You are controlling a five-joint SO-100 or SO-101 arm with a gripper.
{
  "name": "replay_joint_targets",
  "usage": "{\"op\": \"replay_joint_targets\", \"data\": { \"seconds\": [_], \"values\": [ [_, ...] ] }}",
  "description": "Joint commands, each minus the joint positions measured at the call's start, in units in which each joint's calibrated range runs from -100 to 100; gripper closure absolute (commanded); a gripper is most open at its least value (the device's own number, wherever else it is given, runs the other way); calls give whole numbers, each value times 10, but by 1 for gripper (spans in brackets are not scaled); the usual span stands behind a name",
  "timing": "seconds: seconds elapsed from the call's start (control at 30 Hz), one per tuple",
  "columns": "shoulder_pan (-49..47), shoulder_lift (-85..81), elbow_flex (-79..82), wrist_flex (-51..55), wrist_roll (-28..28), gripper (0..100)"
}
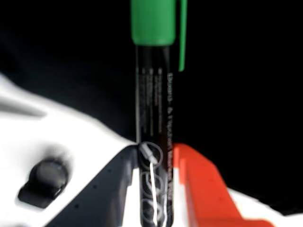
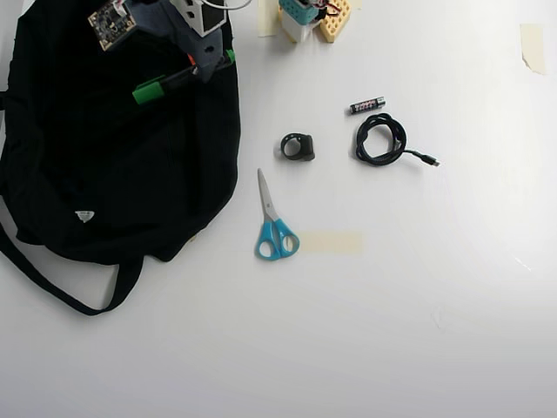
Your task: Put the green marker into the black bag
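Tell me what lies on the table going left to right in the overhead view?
Black bag with the green marker held over it by the gripper → scissors → small black ring-shaped object → coiled black cable.

The green marker (image 1: 154, 123) has a black barrel with white print and a green cap with a clip. In the wrist view it runs straight up the frame, cap at the top, against black fabric. In the overhead view the marker (image 2: 170, 84) lies slanted over the upper part of the black bag (image 2: 113, 165), cap toward the lower left. The bag is large, soft and crumpled, spread at the left, with a small white tag and a long strap looping out below.
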Motion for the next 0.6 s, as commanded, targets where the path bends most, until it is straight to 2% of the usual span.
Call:
{"op": "replay_joint_targets", "data": {
  "seconds": [0.0,0.1,0.2,0.43,0.57],
  "values": [
    [91,-11,-11,-14,-1,98],
    [171,-11,-7,-67,-21,98],
    [213,-5,-5,-106,-16,98],
    [233,238,-132,-125,1,98],
    [234,270,-158,-125,8,98]
  ]
}}
